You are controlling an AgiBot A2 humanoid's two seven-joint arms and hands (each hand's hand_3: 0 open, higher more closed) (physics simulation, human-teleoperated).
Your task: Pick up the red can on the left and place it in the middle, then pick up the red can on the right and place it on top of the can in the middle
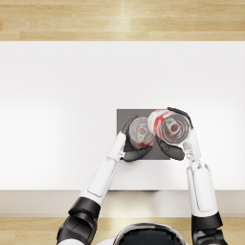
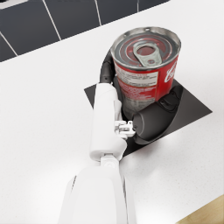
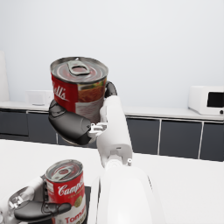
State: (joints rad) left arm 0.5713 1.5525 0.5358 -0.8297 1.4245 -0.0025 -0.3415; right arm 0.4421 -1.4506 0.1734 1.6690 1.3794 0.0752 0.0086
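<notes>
White tabletop fills most of what I see from the head camera, with a strip of pale wood floor along the far edge. On the left, my left hand wraps its dark fingers around a red metal soup can with a silver pull-tab lid. That can stands upright on a dark grey square mat in the middle of the table, on the mat's left part. The left wrist camera confirms it: the can sits on the mat, and the hand curls around its lower wall, thumb on one side and fingers on the other, touching the label.

Just to the right, my right hand grasps a second red metal soup can with the same silver lid. From the head camera it overlaps the right edge of the first can. The right wrist camera shows this second can held clear of the table, higher than the first can, with the right hand gripping its side. It looks slightly tilted. The two cans are apart, one above and to the right of the other. Behind them, dark cabinets and a white microwave line the far wall.
</notes>
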